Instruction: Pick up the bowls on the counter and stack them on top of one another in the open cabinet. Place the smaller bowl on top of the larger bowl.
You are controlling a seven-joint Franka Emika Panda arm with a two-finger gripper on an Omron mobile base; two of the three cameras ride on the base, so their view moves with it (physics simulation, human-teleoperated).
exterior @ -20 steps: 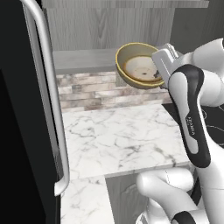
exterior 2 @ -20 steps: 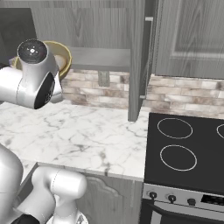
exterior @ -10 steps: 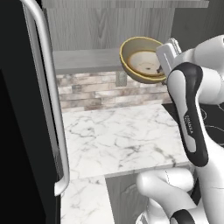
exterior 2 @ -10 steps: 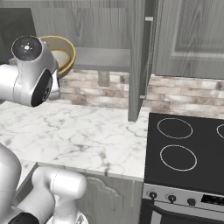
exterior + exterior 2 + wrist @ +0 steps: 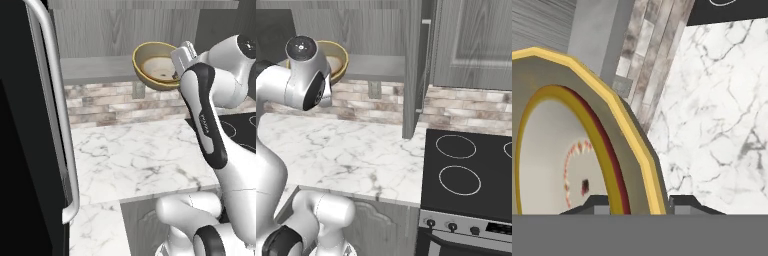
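Observation:
The larger bowl [image 5: 145, 70], olive with a golden rim, hangs tilted at the right end of the open cabinet's grey shelf [image 5: 95, 69]. Inside it lies the smaller bowl [image 5: 159, 67], with a brown-gold ring and a pale centre. My gripper [image 5: 177, 62] is shut on their right edge. In the hand view the gripper [image 5: 639, 200] straddles both rims, the larger bowl [image 5: 612, 115] outside and the smaller bowl [image 5: 547, 150] inside. From the right base view the larger bowl [image 5: 338, 57] peeks out behind my arm, above the counter [image 5: 346, 150].
The black fridge with its silver handle [image 5: 55, 100] fills the left side. The cabinet's open door [image 5: 413, 70] stands edge-on right of the shelf [image 5: 376, 65]. A black stovetop [image 5: 466, 170] lies to the right of the marble counter [image 5: 130, 155], below a brick backsplash.
The gripper has lifted the nested bowls a little and carried them slightly left, closer to the shelf. The camera views have not shifted.

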